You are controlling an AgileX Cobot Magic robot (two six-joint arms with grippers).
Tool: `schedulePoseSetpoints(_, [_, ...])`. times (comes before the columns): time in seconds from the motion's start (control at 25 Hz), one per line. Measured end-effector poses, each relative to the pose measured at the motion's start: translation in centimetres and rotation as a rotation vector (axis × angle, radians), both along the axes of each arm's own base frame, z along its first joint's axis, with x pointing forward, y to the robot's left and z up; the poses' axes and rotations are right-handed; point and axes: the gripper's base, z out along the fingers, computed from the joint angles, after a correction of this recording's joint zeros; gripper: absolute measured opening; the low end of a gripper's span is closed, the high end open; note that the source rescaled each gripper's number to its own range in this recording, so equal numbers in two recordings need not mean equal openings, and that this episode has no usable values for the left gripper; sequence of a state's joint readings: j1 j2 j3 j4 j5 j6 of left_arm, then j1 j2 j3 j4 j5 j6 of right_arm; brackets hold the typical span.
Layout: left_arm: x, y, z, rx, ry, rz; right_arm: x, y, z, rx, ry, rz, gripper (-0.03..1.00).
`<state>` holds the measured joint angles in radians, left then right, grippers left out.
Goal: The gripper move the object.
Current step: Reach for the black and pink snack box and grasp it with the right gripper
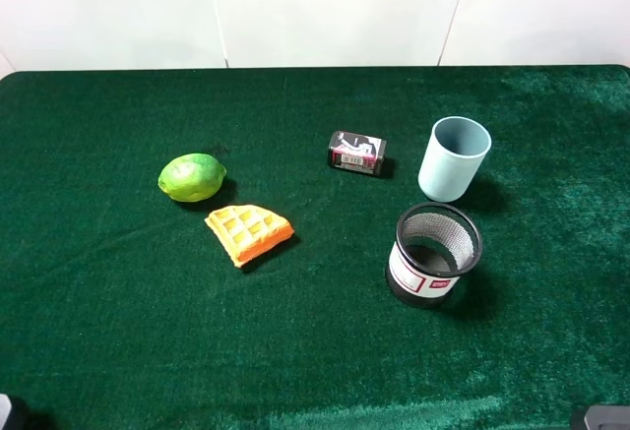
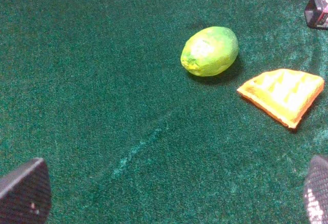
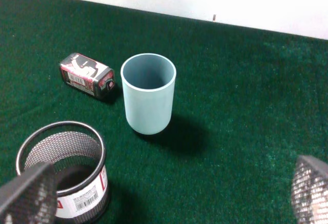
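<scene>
- The small box (image 1: 356, 153), black and dark red with white label panels, lies on its side on the green cloth (image 1: 118, 351), towards the far middle of the table.
- It sits just beside the blue cup (image 1: 454, 158). From high up there looks to be a thin gap between them, though the wrist angle is too oblique for me to be sure.
- The right gripper (image 3: 169, 193) hangs high at the near edge with its jaws wide apart and nothing in them. The mesh cup (image 3: 64, 175) stands right in front of it.
- The left gripper (image 2: 169, 198) is likewise spread and empty, facing the lime (image 2: 210, 51) and the waffle wedge (image 2: 281, 95). The box only just shows at the edge of its view.
- I'd reckon the right arm has the better line.
- To do it well, I'd move over the mesh cup, come down from above, and turn the wrist so the fingers straddle the box's narrow width.
- I'd keep the cup-side finger clear of the blue cup, as a nudge could tip it.
- Then close gently and lift straight up before carrying.
</scene>
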<state>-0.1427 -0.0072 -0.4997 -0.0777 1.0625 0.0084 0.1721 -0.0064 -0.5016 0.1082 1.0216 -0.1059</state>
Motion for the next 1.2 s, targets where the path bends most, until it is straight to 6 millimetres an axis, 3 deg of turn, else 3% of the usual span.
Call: schedulePoseSetpoints(1.2, [0.0, 0.0, 0.0, 0.0, 0.0, 0.0, 0.0, -0.01, 0.0, -0.001, 0.0, 0.0, 1.0])
